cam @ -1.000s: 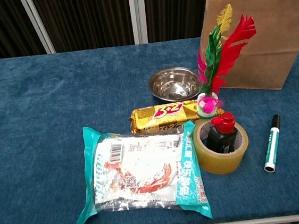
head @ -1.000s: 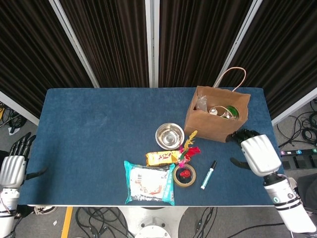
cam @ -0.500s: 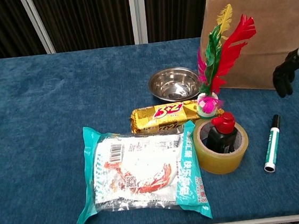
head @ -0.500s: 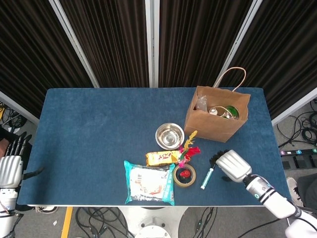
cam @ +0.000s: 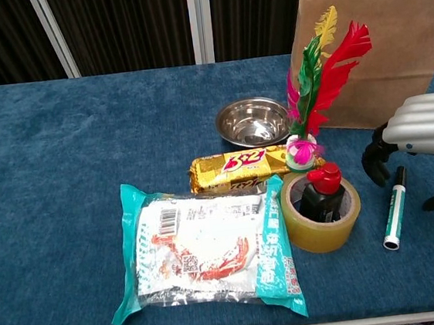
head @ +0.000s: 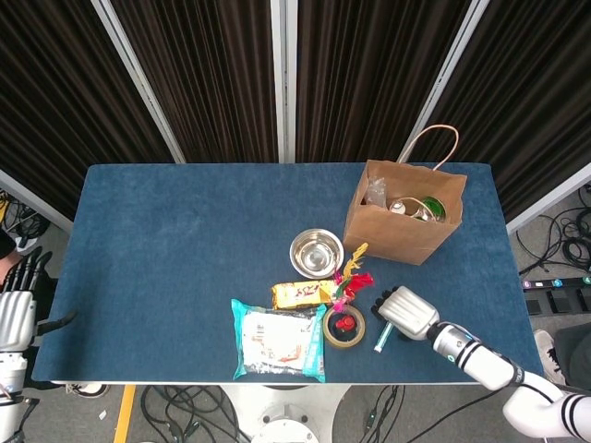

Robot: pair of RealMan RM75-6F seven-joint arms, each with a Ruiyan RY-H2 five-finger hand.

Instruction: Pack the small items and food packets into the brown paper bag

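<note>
Since a second ago our right hand (head: 404, 312) has travelled from beside the brown paper bag (head: 404, 221) down and inward across the blue cloth-covered table (head: 175, 249), and it now hovers directly over the green-and-white marker pen (cam: 394, 208), fingers spread apart and curved downward on either side of it without closing on it. In the chest view the dark fingertips (cam: 375, 163) hang just above the pen's black cap end, and the pen lies flat on the cloth. Nearest the front edge we see the large teal-edged plastic noodle packet (head: 278, 340), lying flat. Just to its right sits the tan roll of packing tape (head: 343, 326), with a small black bottle with a red cap (cam: 322, 191) standing inside its ring. Behind the packet lies the gold foil biscuit packet (head: 302, 293), and touching its right end stands the feathered shuttlecock (cam: 319, 82) with red, green, pink and yellow plumes, upright. Further back is the small round stainless steel bowl (head: 316, 252), empty side up. At the far right the paper bag stands open, with some items already showing inside. Our left hand (head: 15, 309) rests off the table's left edge, fingers extended and slightly apart, holding nothing.
</note>
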